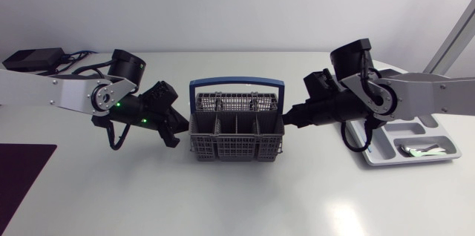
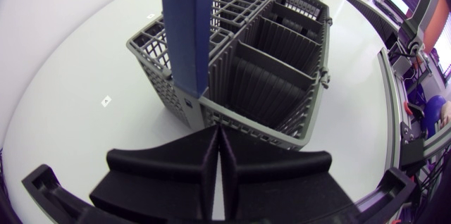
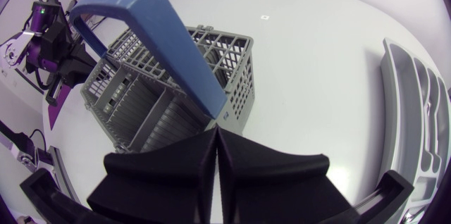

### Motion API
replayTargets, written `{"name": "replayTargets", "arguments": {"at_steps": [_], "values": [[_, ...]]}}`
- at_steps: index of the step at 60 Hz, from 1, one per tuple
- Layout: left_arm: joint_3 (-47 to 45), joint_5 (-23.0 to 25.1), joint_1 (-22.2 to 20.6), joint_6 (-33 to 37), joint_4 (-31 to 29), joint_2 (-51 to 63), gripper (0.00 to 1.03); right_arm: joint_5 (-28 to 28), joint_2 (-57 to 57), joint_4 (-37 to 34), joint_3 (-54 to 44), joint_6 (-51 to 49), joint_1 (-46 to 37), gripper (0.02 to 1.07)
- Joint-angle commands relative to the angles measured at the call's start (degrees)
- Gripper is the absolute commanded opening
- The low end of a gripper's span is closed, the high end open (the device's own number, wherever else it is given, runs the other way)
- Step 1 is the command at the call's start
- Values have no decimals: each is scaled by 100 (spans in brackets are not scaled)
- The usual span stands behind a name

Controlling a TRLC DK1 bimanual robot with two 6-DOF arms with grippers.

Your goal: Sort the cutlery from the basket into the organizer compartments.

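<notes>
Two matte black grippers are pointing at opposite ends of grey plastic mesh cutlery basket with blue arched handle (image 1: 237, 149) (image 2: 261, 83) (image 3: 134, 104), which is sitting upright at middle of white table (image 1: 223, 199). On one side, left gripper (image 1: 177, 133) (image 2: 217, 136) is pressing fingers together, holding nothing, tips just beside basket's end wall. On other side, right gripper (image 1: 291, 114) (image 3: 215, 136) is doing same: fingers closed flat, empty, tips near handle foot. Grey plastic organizer tray (image 1: 375, 147) (image 3: 394, 69) is lying under right arm, with shiny metal piece (image 1: 423, 149) lying in one compartment.

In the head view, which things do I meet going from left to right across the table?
Left black claw → grey plastic cutlery basket with blue handle → right black claw → grey organizer tray.
</notes>
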Motion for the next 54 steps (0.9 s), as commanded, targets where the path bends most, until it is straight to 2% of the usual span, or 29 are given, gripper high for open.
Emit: {"name": "replayTargets", "arguments": {"at_steps": [1,25,38,44,54], "values": [[126,85,-6,-48,83,-34,3,-60,137,-28,129,103,107,8],[56,85,55,-48,118,-52,3,63,146,-19,93,103,-95,8],[-234,102,477,-30,118,-421,3,336,-434,-28,-258,15,-298,8],[-428,129,662,-74,118,-869,3,380,-812,-54,-416,-47,-412,8],[-788,120,882,-268,153,-1643,6,758,-1480,-37,-768,-249,-561,8]]}}
